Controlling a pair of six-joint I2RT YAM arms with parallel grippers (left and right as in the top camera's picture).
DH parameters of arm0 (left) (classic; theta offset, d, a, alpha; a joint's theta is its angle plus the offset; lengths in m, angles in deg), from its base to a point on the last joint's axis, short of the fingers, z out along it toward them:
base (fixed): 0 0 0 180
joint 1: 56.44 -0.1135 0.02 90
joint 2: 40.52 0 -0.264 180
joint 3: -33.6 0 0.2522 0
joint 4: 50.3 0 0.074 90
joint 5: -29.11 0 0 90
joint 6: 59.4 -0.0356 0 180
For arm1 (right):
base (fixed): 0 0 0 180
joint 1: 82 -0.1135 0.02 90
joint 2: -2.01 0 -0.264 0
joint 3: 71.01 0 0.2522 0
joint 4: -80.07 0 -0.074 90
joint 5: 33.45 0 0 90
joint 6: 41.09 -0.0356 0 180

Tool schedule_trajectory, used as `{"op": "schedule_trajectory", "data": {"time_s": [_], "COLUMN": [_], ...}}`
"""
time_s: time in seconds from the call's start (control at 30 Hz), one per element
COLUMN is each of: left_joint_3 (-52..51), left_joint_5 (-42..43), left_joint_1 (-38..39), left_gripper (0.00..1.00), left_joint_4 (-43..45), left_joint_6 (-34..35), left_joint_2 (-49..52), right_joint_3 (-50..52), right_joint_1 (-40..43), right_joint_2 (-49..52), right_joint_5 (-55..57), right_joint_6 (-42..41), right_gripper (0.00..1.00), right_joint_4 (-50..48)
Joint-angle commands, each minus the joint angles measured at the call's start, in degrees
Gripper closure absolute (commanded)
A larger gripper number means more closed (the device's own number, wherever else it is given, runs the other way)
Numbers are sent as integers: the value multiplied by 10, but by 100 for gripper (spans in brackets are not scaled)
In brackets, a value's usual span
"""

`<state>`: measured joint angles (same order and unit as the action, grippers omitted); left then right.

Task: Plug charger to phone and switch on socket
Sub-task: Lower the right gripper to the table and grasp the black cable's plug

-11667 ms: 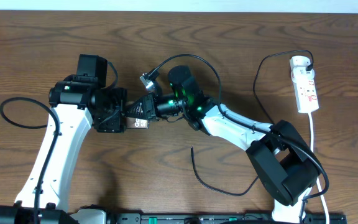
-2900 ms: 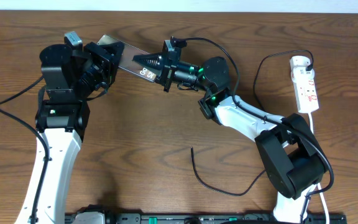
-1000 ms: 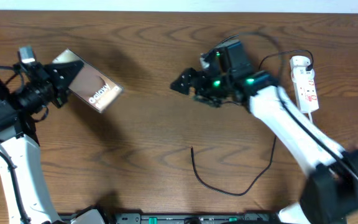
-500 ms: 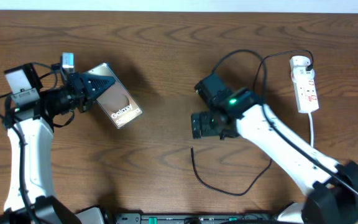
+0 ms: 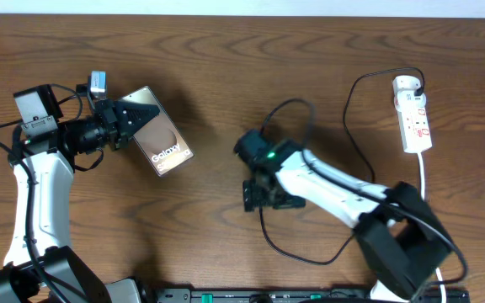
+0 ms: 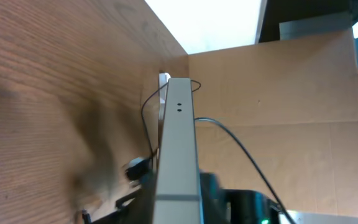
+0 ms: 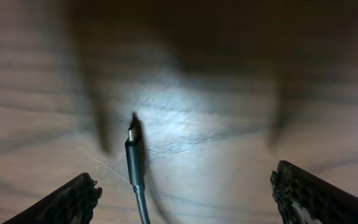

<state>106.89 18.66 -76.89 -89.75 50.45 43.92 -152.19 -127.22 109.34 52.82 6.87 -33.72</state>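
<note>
The phone (image 5: 165, 145), a brownish slab with white "Galaxy" lettering, is held up off the table at the left, and my left gripper (image 5: 135, 119) is shut on its upper end. The left wrist view shows the phone (image 6: 178, 149) edge-on. The charger (image 5: 269, 241) is a thin black cable looping over the table from the socket (image 5: 413, 114) at the far right. My right gripper (image 5: 259, 195) hovers over the cable's loose end. In the right wrist view the plug tip (image 7: 132, 134) lies on the wood between the wide-open fingers (image 7: 73, 200), nearer the left one.
The thicker white cord (image 5: 424, 181) runs from the strip down the table's right side. A cardboard wall (image 6: 278, 106) stands at the table's right side. The black cable makes a tall loop (image 5: 352, 93) near the strip.
My right arm has swung down and right from mid-table to sit over the cable's loose end. The left arm has risen and taken over the phone from the right gripper.
</note>
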Motion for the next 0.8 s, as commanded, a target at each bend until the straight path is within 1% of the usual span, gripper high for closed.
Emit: {"op": "schedule_trajectory", "data": {"time_s": [0.0,0.1,0.13,0.27,0.33,0.43,0.53,0.7,0.77], "left_joint_3": [4,4,4,4,4,4,4,4,4], "left_joint_5": [70,85,85,85,85,85,85,85,85], "left_joint_1": [2,2,2,2,2,1,1,1,1], "left_gripper": [93,93,92,92,93,93,93,92,92], "left_joint_4": [0,0,0,0,0,0,0,0,0], "left_joint_6": [-35,-36,-38,-38,-38,-42,-42,-42,-42], "left_joint_2": [0,0,0,1,1,1,1,1,1], "right_joint_3": [3,3,3,3,4,4,4,5,5], "right_joint_1": [-21,-29,-29,-29,-29,-29,-29,-29,-29], "right_joint_2": [23,30,30,31,31,31,31,31,31], "right_joint_5": [0,1,1,3,5,6,6,6,6], "right_joint_6": [-52,-59,-60,-64,-66,-66,-68,-73,-73], "right_gripper": [14,19,25,38,49,60,76,92,96], "right_joint_4": [-3,-10,-12,-13,-15,-16,-18,-19,-19]}}
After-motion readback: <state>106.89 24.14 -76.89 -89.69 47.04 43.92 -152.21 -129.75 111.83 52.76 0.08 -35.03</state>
